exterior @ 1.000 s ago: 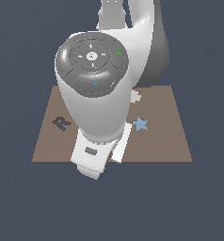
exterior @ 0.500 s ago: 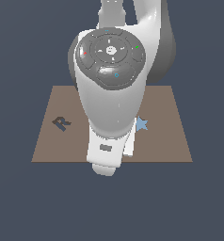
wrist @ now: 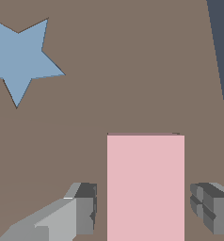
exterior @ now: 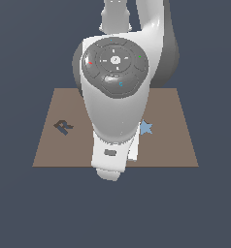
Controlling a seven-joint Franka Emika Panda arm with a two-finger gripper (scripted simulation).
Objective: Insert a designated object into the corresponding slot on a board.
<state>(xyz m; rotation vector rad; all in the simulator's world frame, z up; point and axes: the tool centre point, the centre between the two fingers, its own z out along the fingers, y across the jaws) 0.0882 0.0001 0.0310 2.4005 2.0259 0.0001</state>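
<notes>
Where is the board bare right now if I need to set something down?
Bare brown board on the exterior view's right, beyond the blue star, and between the dark letter R and the arm. Crowded around the pale pink rectangular block, flanked by the open fingers.

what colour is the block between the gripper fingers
Pale pink block; it shows best in the wrist view.

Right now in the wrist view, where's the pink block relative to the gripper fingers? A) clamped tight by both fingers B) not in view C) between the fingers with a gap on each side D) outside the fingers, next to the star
C: the pink block lies on the board between the two fingers, with brown board showing on both sides, so the gripper is open around it.
</notes>
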